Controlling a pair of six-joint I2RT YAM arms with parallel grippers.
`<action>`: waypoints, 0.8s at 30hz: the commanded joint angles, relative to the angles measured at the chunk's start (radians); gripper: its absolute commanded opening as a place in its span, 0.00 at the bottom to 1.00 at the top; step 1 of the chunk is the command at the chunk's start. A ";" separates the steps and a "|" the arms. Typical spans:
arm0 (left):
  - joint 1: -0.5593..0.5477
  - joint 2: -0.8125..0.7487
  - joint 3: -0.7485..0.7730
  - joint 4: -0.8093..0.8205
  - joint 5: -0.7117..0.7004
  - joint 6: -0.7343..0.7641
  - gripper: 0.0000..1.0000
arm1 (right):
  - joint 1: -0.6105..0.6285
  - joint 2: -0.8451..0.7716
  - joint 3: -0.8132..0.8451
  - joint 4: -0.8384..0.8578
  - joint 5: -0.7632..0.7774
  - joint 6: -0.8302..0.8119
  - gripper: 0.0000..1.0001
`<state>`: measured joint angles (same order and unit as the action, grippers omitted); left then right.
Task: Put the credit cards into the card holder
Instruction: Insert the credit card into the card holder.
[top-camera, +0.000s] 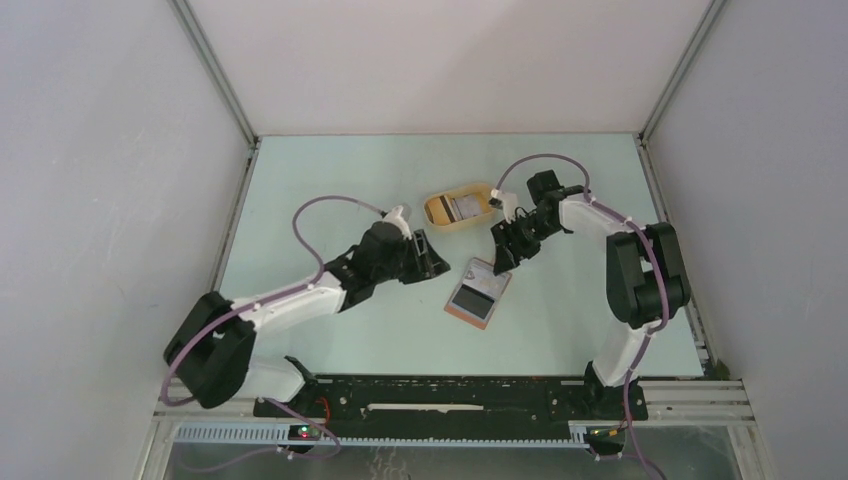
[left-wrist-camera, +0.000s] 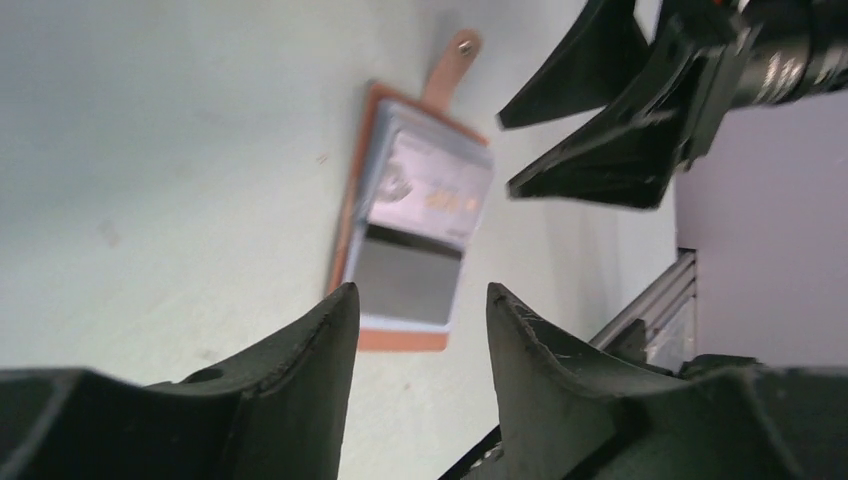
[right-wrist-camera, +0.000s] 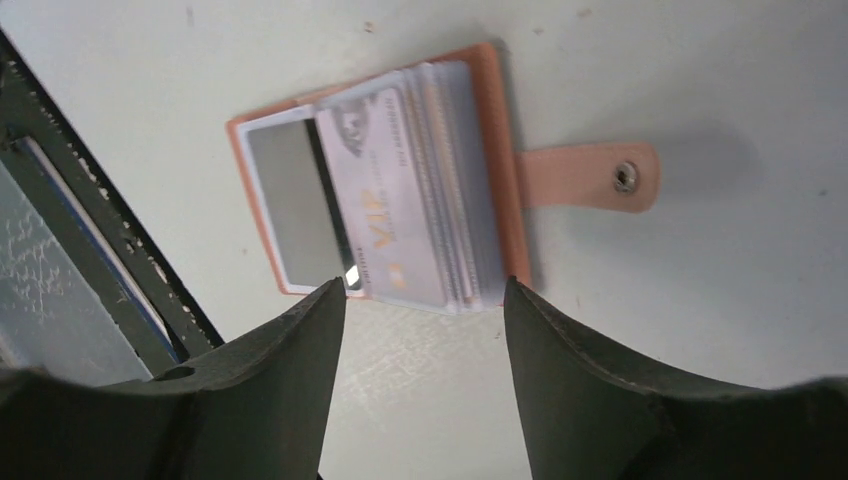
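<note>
Mid-job by the looks: card holder open mid-table with credit cards tucked in, left gripper and right gripper both part open and empty beside it, next probably pinching the leftover card out of the yellow tray just on its far side.

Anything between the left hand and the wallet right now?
Nothing. Only bare table lies between the left hand and the open wallet, clearest in the top view.

Left arm: links were white, joints black; 1 lilac cable ran alongside.
Right arm: wore the same white and black, with 1 lilac cable.
Left gripper: had 2 matte black tapered fingers, edges scuffed.
Right gripper: matched it.
</note>
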<state>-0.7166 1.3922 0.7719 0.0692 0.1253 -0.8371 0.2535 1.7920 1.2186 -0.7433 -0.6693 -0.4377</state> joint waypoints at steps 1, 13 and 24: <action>0.004 -0.137 -0.171 0.055 -0.073 -0.009 0.57 | -0.017 0.046 0.032 0.017 0.056 0.032 0.70; 0.004 -0.198 -0.437 0.315 0.009 -0.149 0.58 | -0.035 0.192 0.097 -0.067 0.016 0.038 0.71; -0.009 0.045 -0.361 0.363 0.170 -0.241 0.57 | -0.032 0.220 0.104 -0.105 0.004 0.065 0.54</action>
<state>-0.7208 1.3605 0.3504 0.3691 0.2020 -1.0142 0.2161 1.9907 1.3102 -0.8234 -0.6849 -0.3981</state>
